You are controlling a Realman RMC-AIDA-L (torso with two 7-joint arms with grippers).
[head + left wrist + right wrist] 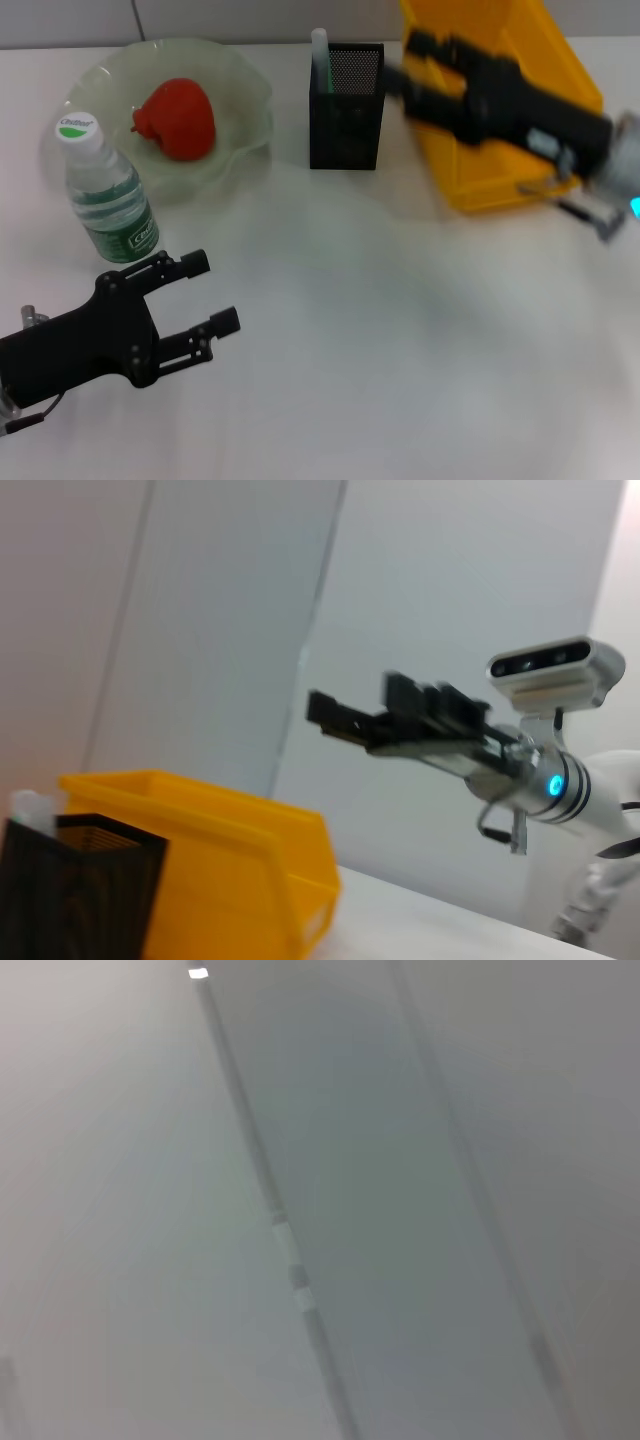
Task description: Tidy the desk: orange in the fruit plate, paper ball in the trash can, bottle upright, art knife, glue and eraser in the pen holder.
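1. A white desk (380, 330) runs back to a pale grey panelled wall; the right wrist view shows only that blank wall and its seams.
2. The right gripper (412, 66) is blurred, but its fingers are apart. It hangs above the yellow trash bin (470, 185), whose far end is cut off by the frame edge; what lies inside cannot be seen.
3. The black mesh pen holder (346, 120) stands just left of the bin. A pale, greenish stick (320, 55) pokes out of its corner; what it is cannot be made out.
4. The orange (178, 118) looks reddish and lies in the translucent green fruit plate (245, 90).
5. The bottle (105, 190) stands upright at the plate's near edge, white-capped, green-labelled.
6. The left gripper (212, 290) rests low near the bottle, fingers spread, holding nothing.
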